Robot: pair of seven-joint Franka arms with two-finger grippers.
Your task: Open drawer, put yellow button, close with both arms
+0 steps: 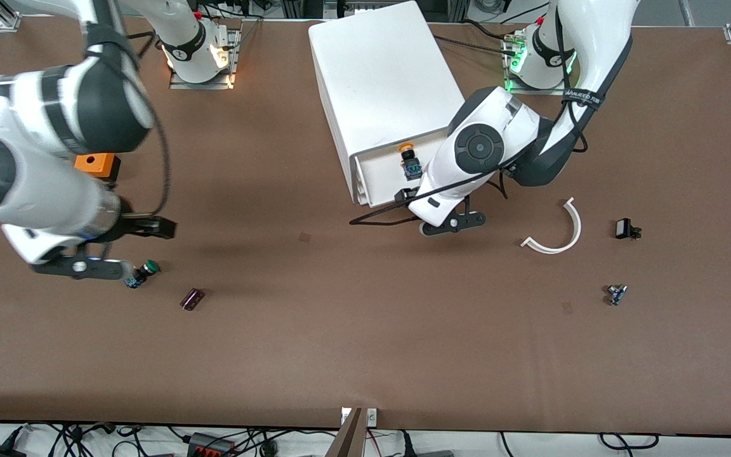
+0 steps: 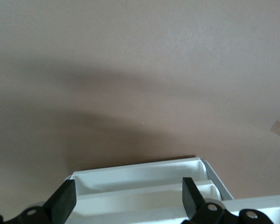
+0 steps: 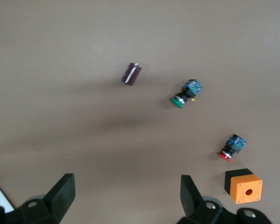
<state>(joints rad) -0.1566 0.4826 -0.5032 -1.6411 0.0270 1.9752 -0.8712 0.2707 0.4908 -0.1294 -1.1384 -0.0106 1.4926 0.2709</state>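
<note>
We see the yellow button (image 1: 408, 160) lying in the open drawer (image 1: 386, 179) of the white cabinet (image 1: 386, 89), cap toward the cabinet body. Left gripper (image 2: 128, 196) hangs over the drawer's front edge, fingers (image 2: 64, 199) wide, nothing between them; the button sits just beside it in the front view, not touched. In the left wrist view the drawer's white rim and inner ledges lie between and under the fingers, bare table (image 1: 365, 330) past them.

Right gripper (image 3: 126, 196) is up over the right arm's end of the table, fingers (image 3: 189, 193) wide, holding nothing. Its wrist view shows four loose parts on the table, all well clear of the fingers: green button (image 3: 186, 93), red button (image 3: 232, 148), orange box (image 3: 243, 185), dark maroon part (image 3: 131, 73). The orange box is the closest to one fingertip.

Toward the left arm's end: white curved strip (image 1: 559, 231), small black part (image 1: 625, 229), small blue-grey part (image 1: 616, 294), all well apart from the left fingers.
</note>
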